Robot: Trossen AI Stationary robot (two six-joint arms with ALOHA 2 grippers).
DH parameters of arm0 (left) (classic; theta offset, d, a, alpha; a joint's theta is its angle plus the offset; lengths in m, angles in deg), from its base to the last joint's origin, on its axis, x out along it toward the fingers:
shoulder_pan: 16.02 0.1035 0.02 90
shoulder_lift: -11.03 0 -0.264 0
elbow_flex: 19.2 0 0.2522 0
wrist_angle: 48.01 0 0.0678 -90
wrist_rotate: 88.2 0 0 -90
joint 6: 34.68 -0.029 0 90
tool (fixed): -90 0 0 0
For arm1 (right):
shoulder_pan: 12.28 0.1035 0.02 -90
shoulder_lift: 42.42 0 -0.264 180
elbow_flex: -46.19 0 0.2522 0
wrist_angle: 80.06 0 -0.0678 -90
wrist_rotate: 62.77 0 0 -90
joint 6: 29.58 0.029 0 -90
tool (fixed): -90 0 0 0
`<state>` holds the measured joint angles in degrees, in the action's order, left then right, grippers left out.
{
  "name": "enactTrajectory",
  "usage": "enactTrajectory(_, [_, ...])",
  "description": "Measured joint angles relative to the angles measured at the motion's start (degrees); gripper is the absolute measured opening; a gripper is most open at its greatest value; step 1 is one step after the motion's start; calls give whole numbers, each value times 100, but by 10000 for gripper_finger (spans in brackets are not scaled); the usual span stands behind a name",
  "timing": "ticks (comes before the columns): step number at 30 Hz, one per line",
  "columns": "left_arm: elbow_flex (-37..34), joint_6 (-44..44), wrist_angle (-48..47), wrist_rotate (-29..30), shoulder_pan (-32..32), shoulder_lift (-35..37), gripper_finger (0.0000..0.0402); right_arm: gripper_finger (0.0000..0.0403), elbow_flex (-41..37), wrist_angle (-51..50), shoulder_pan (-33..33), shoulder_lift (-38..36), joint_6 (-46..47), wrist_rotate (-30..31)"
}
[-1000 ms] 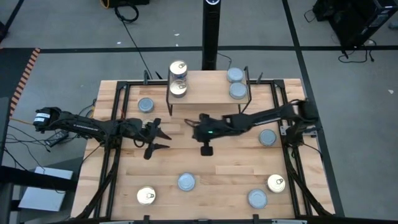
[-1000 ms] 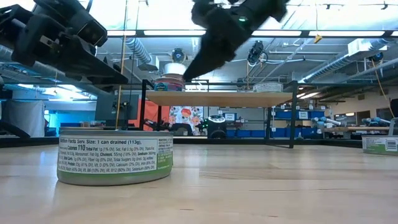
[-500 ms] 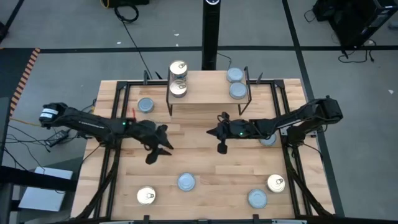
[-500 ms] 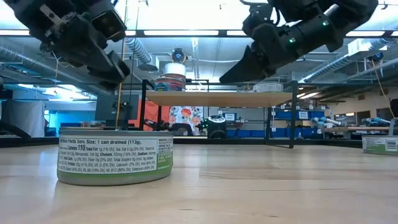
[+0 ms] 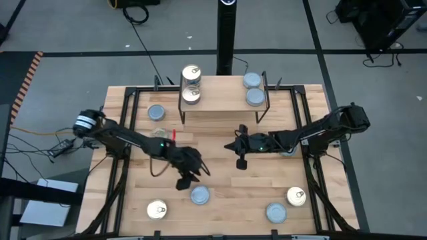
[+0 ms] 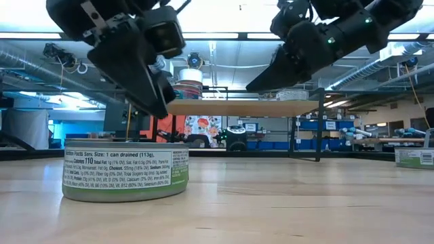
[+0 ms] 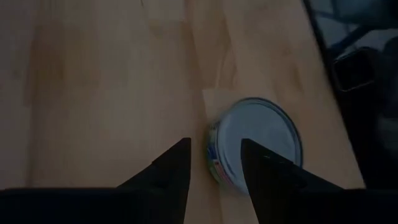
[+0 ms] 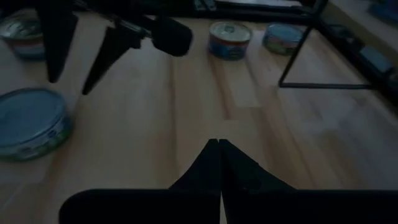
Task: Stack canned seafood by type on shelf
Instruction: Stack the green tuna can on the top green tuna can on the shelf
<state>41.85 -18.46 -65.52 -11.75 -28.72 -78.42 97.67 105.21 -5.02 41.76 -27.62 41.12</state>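
Note:
My left gripper [image 5: 190,175] [image 7: 214,148] hangs open, slanting down, just short of a blue-grey-topped tin [image 5: 199,195] [image 7: 258,146] that stands flat on the table near its front edge. The tin lies beyond the fingertips and a little off the gap. In the low view my left gripper [image 6: 146,88] is above the tin [image 6: 125,173]. My right gripper [image 5: 233,145] [image 8: 214,146] is shut and holds nothing, hovering over the table's middle right, in front of the shelf [image 5: 223,100]. On the shelf stand two gold-topped tins [image 5: 191,83] and two blue-grey tins [image 5: 254,89].
Loose tins stand on the table: blue-grey ones at the far left [image 5: 156,113], the near right [image 5: 276,213] and under my right arm [image 5: 287,148], gold ones at the near left [image 5: 157,210] and near right [image 5: 297,195]. Black frame rails [image 5: 123,133] run along both sides.
My left gripper has travelled toward the table's near edge and right, tipping downward, and now hangs by the blue-grey tin. My right gripper has drawn back from the table's middle toward the right edge, sinking a little, still shut.

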Motion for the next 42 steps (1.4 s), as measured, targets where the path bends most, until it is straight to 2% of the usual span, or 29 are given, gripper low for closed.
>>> enactTrajectory(6, [556, 238, -257, 556, -328, -626, 166, 5, 0, -133, 365, 0, 37, -1])
enactTrajectory(14, [1068, 427, -716, 1089, -751, -751, 205, 5, 0, -316, 843, 2, 315, 3])
enactTrajectory(21, [1129, 898, -976, 1111, -1001, -749, 209, 5, 0, -235, 1120, 2, 346, 273])
enactTrajectory(26, [1129, 1102, -1236, 1376, -1084, -749, 209, 5, 0, -221, 1110, 2, 349, 323])
enactTrajectory(42, [1124, 1139, -1296, 1392, -1075, -788, 208, 5, 2, -191, 925, 4, 188, 450])
